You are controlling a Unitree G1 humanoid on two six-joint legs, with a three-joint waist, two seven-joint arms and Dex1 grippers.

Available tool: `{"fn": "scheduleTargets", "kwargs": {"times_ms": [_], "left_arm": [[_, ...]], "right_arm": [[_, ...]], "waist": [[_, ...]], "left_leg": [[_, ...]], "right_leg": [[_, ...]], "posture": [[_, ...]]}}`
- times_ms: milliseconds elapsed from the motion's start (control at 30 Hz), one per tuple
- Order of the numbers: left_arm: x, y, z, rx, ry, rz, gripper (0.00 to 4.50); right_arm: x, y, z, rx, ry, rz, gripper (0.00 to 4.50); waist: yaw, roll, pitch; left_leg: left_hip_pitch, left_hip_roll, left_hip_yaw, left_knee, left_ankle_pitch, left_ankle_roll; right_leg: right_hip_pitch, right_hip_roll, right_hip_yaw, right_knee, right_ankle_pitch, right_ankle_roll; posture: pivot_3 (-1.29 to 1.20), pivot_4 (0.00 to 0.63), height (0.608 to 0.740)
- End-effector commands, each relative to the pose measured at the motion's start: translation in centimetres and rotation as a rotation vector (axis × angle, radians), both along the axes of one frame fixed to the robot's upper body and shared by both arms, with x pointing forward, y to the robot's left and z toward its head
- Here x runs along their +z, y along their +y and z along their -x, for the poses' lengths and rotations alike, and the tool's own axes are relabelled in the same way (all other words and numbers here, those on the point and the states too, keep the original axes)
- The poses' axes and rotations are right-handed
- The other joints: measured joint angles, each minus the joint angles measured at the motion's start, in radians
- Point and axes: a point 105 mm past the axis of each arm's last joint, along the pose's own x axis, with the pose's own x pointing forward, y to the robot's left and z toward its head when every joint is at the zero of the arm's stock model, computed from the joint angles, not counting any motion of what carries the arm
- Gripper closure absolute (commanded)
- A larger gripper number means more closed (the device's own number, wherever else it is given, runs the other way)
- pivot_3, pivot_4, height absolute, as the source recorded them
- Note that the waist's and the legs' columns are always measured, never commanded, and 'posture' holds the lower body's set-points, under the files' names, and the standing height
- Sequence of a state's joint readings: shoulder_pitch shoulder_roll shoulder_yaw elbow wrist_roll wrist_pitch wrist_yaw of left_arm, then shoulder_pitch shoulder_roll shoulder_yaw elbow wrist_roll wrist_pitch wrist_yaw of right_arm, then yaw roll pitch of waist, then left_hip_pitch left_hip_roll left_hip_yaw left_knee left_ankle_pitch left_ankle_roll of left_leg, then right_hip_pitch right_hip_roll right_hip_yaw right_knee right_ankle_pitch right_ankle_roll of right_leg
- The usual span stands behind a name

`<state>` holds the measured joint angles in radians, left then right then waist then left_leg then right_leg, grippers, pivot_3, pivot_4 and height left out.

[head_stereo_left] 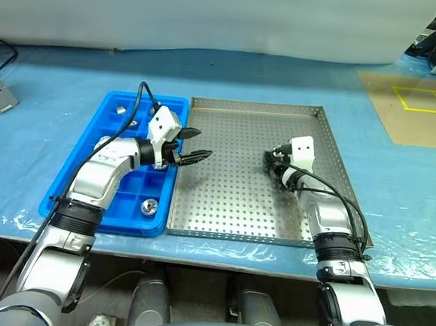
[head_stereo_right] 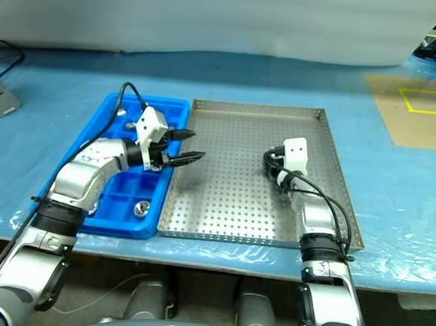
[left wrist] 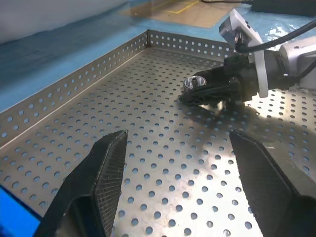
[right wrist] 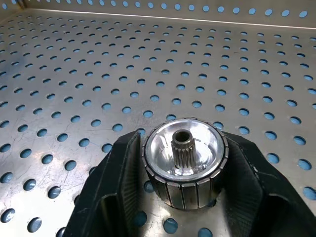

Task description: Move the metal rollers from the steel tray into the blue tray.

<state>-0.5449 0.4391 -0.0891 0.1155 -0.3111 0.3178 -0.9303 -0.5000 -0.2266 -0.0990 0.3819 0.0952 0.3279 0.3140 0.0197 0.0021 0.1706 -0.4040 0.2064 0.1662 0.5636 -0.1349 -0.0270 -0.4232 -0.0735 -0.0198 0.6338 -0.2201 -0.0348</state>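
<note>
- Blue-covered worktop (head_stereo_left: pixel 51 74) carries steel tray (head_stereo_left: pixel 237 210) beside blue tray (head_stereo_left: pixel 108 124).
- Right pincer (right wrist: pixel 185 163) clamps one metal roller (right wrist: pixel 185 160) over steel tray.
- Left pincer (head_stereo_left: pixel 193 146) gapes empty.
- Several rollers (head_stereo_left: pixel 149 207) sit in blue tray.

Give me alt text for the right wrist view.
The right gripper has its jaws closed around a shiny metal roller with a splined centre hole, sitting on the steel tray, whose perforated floor stretches away behind it.
</note>
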Motion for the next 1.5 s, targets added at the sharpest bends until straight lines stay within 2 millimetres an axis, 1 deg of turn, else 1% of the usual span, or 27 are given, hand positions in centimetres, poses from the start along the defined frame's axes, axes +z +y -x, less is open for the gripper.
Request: {"fn": "scheduleTargets", "kwargs": {"times_ms": [33, 133, 233, 300, 367, 433, 500, 600, 633, 800, 900, 967, 1033, 1100, 1167, 1300, 1400, 1500], "left_arm": [[1.3, 0.6, 0.1, 0.005, -0.044, 0.002, 1.01], [1.4, 1.3, 0.2, 0.012, -0.048, -0.008, 1.01], [2.2, 2.8, 0.9, 0.025, -0.052, 0.004, 1.01], [2.8, 4.0, 1.7, 0.032, -0.051, 0.008, 1.01], [2.9, 5.1, 2.4, 0.039, -0.036, -0.011, 1.01], [3.0, 6.2, 3.0, 0.058, -0.022, -0.041, 1.01], [3.2, 7.6, 3.5, 0.089, -0.014, -0.060, 1.01], [3.0, 8.3, 5.3, 0.080, -0.007, -0.085, 1.01], [2.9, 8.5, 5.9, 0.086, -0.002, -0.090, 1.01], [3.0, 10.0, 7.2, 0.189, 0.004, -0.085, 1.01], [3.1, 11.4, 7.6, 0.271, -0.007, -0.092, 1.01], [3.5, 13.0, 7.8, 0.347, -0.023, -0.101, 1.01], [3.9, 14.4, 8.2, 0.417, -0.033, -0.105, 1.01], [4.0, 15.1, 8.9, 0.458, -0.035, -0.106, 1.01], [3.8, 15.4, 9.6, 0.482, -0.027, -0.108, 1.01], [3.3, 15.5, 10.7, 0.518, -0.013, -0.107, 1.01], [3.1, 15.1, 11.1, 0.528, -0.011, -0.098, 1.01], [2.9, 14.7, 11.3, 0.529, -0.008, -0.093, 1.01]], "right_arm": [[1.5, 0.7, -0.1, 0.025, -0.046, -0.031, 2.82], [2.9, 1.5, -0.3, 0.065, -0.079, -0.056, 2.84], [6.2, 4.0, 0.2, 0.219, -0.132, -0.131, 2.84], [8.5, 6.5, 1.4, 0.398, -0.156, -0.167, 2.84], [10.2, 9.0, 3.5, 0.609, -0.151, -0.183, 2.84], [10.8, 10.9, 5.5, 0.791, -0.122, -0.154, 2.84], [10.7, 12.5, 7.3, 0.959, -0.075, -0.121, 2.84], [11.5, 14.4, 8.2, 1.081, -0.046, -0.161, 2.84], [11.6, 15.2, 8.5, 1.121, -0.046, -0.148, 2.84], [11.4, 18.9, 9.0, 1.249, -0.046, -0.100, 2.84], [10.9, 21.1, 8.2, 1.243, -0.045, -0.084, 2.84], [10.3, 22.8, 8.1, 1.248, -0.032, -0.066, 2.84], [9.7, 24.3, 7.7, 1.224, 0.023, -0.099, 2.84], [8.9, 25.3, 7.1, 1.187, 0.052, -0.094, 2.84], [8.3, 26.0, 6.8, 1.175, 0.058, -0.069, 2.84], [7.6, 26.5, 7.2, 1.215, 0.080, -0.048, 2.84], [7.0, 26.7, 7.6, 1.239, 0.099, -0.035, 2.84], [6.4, 26.6, 7.9, 1.247, 0.125, -0.023, 2.84]], "waist": [[-0.001, 0.000, 0.000], [-0.001, 0.000, 0.000], [-0.006, 0.001, 0.001], [-0.007, 0.001, 0.001], [-0.005, 0.001, 0.001], [0.002, 0.001, 0.001], [0.008, 0.001, 0.001], [0.021, 0.001, 0.001], [0.025, 0.001, 0.001], [0.043, 0.001, 0.001], [0.055, 0.001, 0.001], [0.063, 0.000, 0.001], [0.071, -0.001, 0.001], [0.076, -0.001, 0.001], [0.084, -0.002, 0.001], [0.111, -0.002, 0.001], [0.128, -0.003, 0.001], [0.135, -0.003, 0.001]], "left_leg": [[0.000, 0.000, 0.000, 0.000, 0.000, 0.000], [0.000, 0.000, 0.000, 0.000, 0.000, 0.000], [0.000, 0.000, 0.001, -0.002, 0.000, 0.000], [-0.001, 0.001, 0.002, -0.004, 0.000, 0.000], [-0.001, 0.001, 0.002, -0.006, 0.000, 0.000], [-0.001, 0.001, 0.003, -0.009, 0.000, 0.000], [0.000, 0.001, 0.003, -0.011, 0.000, 0.001], [0.000, 0.001, 0.003, -0.012, -0.001, 0.002], [-0.001, 0.001, 0.003, -0.013, -0.001, 0.002], [0.000, 0.001, 0.003, -0.017, 0.001, -0.001], [0.001, 0.002, 0.003, -0.018, 0.001, -0.002], [0.000, 0.001, 0.003, -0.019, 0.001, -0.002], [0.000, 0.001, 0.002, -0.019, 0.001, -0.002], [-0.001, 0.001, 0.002, -0.020, 0.001, -0.002], [-0.001, 0.001, 0.002, -0.021, 0.001, -0.002], [-0.001, 0.001, 0.001, -0.022, 0.001, -0.002], [-0.001, 0.001, 0.000, -0.022, 0.001, -0.002], [-0.001, 0.002, -0.001, -0.022, 0.001, -0.003]], "right_leg": [[0.000, 0.000, 0.000, 0.000, 0.000, 0.000], [0.000, 0.000, 0.000, -0.001, 0.000, 0.000], [-0.001, 0.000, 0.000, -0.002, 0.000, 0.000], [-0.002, 0.000, 0.001, -0.003, 0.000, 0.000], [-0.003, 0.001, 0.000, -0.004, 0.000, 0.000], [-0.002, 0.001, -0.001, -0.008, 0.000, 0.000], [0.000, 0.000, -0.002, -0.012, 0.000, 0.000], [0.001, 0.000, -0.002, -0.014, 0.000, 0.000], [0.000, 0.000, -0.002, -0.015, 0.000, 0.000], [0.000, 0.000, -0.004, -0.015, 0.000, -0.001], [-0.001, 0.000, -0.004, -0.013, -0.001, -0.002], [-0.001, 0.000, -0.004, -0.013, -0.001, -0.002], [-0.002, 0.000, -0.004, -0.014, -0.001, -0.002], [-0.002, 0.000, -0.004, -0.015, -0.001, -0.002], [-0.003, 0.000, -0.004, -0.015, -0.001, -0.002], [-0.002, -0.001, -0.005, -0.016, -0.002, -0.002], [-0.002, 0.000, -0.005, -0.015, -0.002, -0.001], [-0.002, 0.000, -0.005, -0.015, -0.003, 0.000]], "posture": [[-0.19, 0.150, 0.740], [-0.18, 0.150, 0.740], [-0.17, 0.150, 0.740], [-0.15, 0.150, 0.740], [-0.13, 0.150, 0.740], [-0.10, 0.150, 0.740], [-0.06, 0.150, 0.740], [0.00, 0.150, 0.740], [0.02, 0.150, 0.740], [0.12, 0.150, 0.740], [0.16, 0.150, 0.740], [0.19, 0.150, 0.740], [0.21, 0.150, 0.740], [0.25, 0.150, 0.740], [0.28, 0.150, 0.740], [0.32, 0.150, 0.740], [0.34, 0.150, 0.740], [0.35, 0.150, 0.740]]}}
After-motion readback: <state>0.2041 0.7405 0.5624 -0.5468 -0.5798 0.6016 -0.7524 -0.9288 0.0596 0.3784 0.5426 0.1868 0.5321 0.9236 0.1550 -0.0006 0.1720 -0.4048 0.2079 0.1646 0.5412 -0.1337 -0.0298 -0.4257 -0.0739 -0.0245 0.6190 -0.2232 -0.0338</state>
